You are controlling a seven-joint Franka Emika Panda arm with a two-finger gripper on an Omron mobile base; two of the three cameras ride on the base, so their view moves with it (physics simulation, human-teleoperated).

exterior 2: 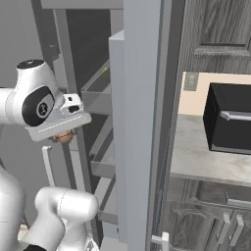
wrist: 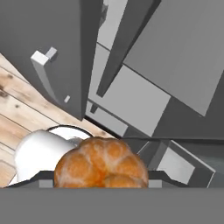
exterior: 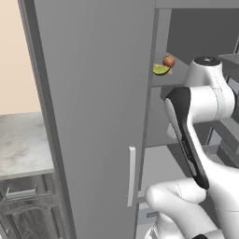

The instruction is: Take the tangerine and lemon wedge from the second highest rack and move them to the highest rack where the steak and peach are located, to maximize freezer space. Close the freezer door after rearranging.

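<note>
Tangerine (wrist: 101, 162) held between the jaws of the gripper (exterior 2: 62, 137), carried in front of the open freezer, with the top rack (exterior: 163, 78) bearing lemon wedge (exterior: 161, 69) and peach (exterior: 169, 61) lying above and further in.
</note>
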